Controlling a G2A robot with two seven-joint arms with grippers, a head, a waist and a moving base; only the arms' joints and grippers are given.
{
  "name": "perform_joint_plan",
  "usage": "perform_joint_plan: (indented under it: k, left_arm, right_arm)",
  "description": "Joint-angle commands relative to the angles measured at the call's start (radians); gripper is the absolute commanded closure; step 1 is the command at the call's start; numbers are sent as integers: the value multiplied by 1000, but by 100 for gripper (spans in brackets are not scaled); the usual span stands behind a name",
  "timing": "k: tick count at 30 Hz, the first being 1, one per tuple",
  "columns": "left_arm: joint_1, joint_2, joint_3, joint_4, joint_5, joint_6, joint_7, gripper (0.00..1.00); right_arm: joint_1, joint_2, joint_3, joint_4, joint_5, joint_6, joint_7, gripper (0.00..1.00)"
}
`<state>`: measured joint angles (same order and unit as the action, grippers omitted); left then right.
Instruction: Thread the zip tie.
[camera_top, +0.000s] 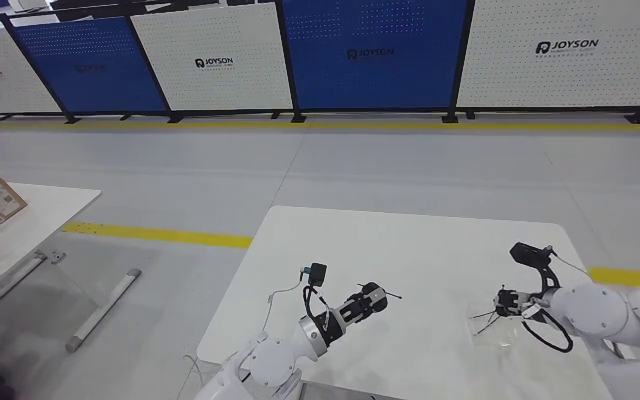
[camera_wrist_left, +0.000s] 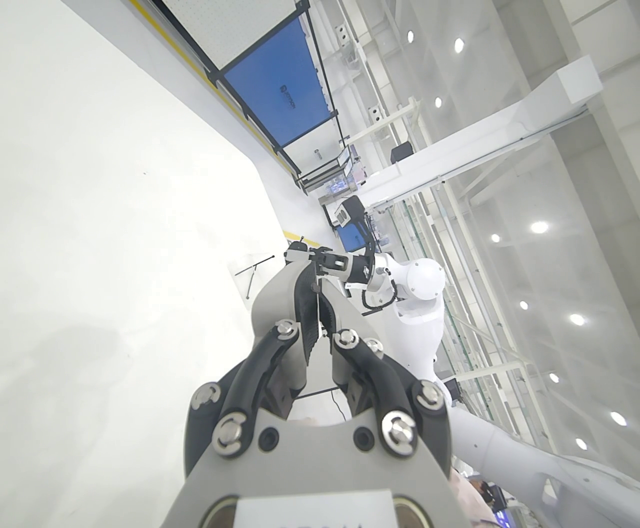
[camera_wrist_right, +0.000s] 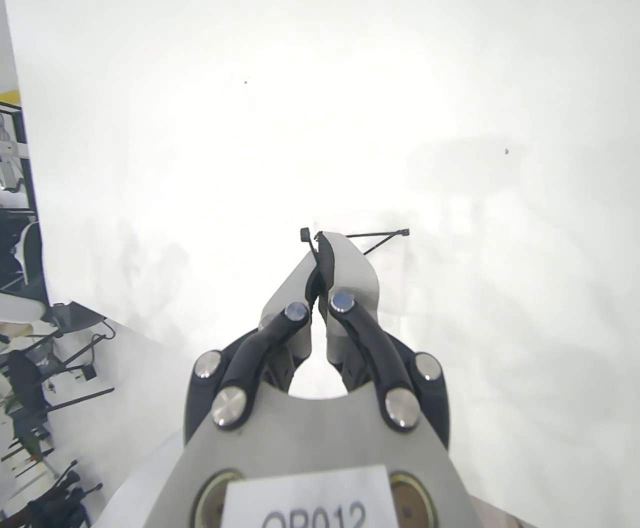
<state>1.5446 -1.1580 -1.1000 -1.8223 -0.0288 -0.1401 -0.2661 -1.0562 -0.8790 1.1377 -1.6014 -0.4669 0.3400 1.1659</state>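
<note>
Pinched tight in the left gripper (camera_wrist_left: 316, 280): a black zip tie (camera_wrist_left: 317, 312). Clamped likewise in the right gripper (camera_wrist_right: 320, 247): a second zip tie (camera_wrist_right: 306, 235). Just beside, loose ties (camera_wrist_right: 382, 235) lying on a clear sheet (camera_top: 497, 340).

Left end effector (camera_wrist_left: 315, 287) apparently pinching thin zip tie (camera_wrist_left: 317, 316), loose ties (camera_wrist_left: 255, 265) on table (camera_wrist_left: 100, 200)

The table (camera_top: 430, 250) is white. The zip tie (camera_wrist_right: 311, 243), the second zip tie (camera_wrist_left: 317, 315) and the loose zip ties (camera_wrist_right: 380, 233) are black. The left gripper (camera_wrist_left: 314, 280) and right gripper (camera_wrist_right: 320, 241) are silver-grey with black ribbed pads (camera_wrist_left: 306, 300). The panels (camera_top: 375, 50) alternate blue and dotted white.
</note>
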Motion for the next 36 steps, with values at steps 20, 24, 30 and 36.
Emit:
perform_joint_plan:
  k: [20,24,30,36]
  left_arm:
    - [0,0,0,0,0,0,0,100]
    - [0,0,0,0,0,0,0,100]
    - [0,0,0,0,0,0,0,100]
    - [0,0,0,0,0,0,0,100]
  right_arm:
    - [-64,2,90,-64,104,-16,-163,100]
    - [-205,12,235,-169,222,-46,-317,100]
    - [-279,12,272,-221,250,-32,-384,100]
    - [-279,12,272,-221,250,-32,-384,100]
